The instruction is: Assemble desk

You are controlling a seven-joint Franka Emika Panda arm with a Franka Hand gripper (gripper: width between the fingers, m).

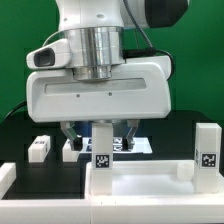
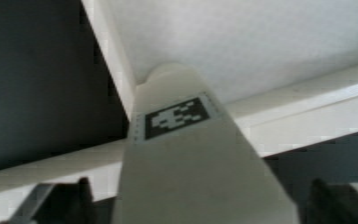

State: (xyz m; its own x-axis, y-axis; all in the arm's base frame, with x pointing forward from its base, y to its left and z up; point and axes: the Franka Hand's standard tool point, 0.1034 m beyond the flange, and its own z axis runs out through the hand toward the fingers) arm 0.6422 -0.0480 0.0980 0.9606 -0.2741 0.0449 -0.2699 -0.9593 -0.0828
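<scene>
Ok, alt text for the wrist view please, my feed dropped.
A white plastic block leg with a black-and-white square tag runs between the gripper's dark fingers. Behind it are the white flat desk panel and the dark table.

A wide, flat white plastic desk panel (image 1: pixel 150 185) lies flat at the front of the black bench (image 1: pixel 20 135). 2 white block legs stand upright on it, each with a black-and-white square tag: the middle leg (image 1: pixel 103 150) and the right-hand leg (image 1: pixel 207 148) at the exterior view's right. A loose leg (image 1: pixel 39 148) lies on the bench toward the exterior view's left.
</scene>
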